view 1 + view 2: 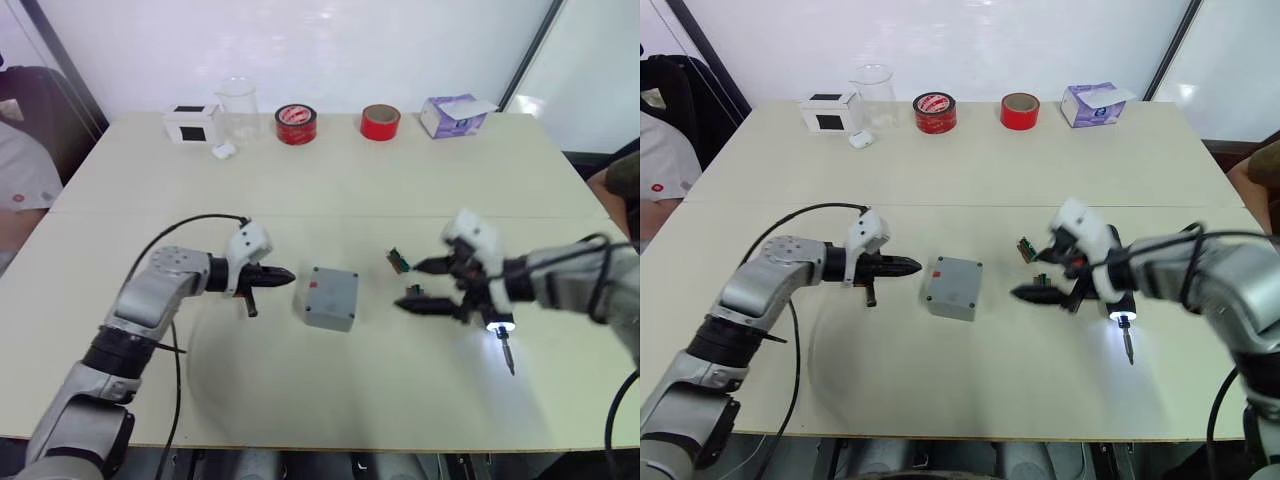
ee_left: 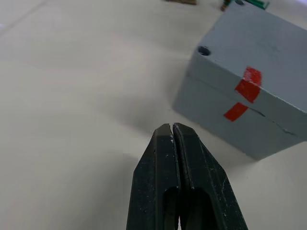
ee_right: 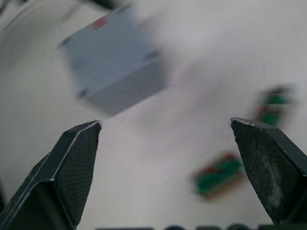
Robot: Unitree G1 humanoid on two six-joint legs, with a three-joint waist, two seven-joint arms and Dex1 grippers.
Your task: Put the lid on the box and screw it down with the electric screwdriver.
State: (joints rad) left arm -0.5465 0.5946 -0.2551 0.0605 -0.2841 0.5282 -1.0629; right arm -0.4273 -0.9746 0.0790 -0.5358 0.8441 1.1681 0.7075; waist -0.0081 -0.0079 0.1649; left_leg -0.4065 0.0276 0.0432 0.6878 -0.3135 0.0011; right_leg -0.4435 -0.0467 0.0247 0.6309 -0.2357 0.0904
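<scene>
Left eye view: I see the small grey square metal box [image 1: 328, 298] mid-table with its shallow grey lid [image 2: 261, 52] seated on top, red marks on both halves. My left gripper [image 1: 283, 274] sits just left of the box, fingers pressed together, not touching it. My right gripper [image 1: 421, 284] is right of the box, fingers spread wide, nothing between them. The black pen-shaped electric screwdriver [image 1: 501, 337] lies on the cream table [image 1: 330, 190] by the right wrist, tip light glowing. Two small green circuit pieces [image 1: 400, 261] lie near the right fingers.
</scene>
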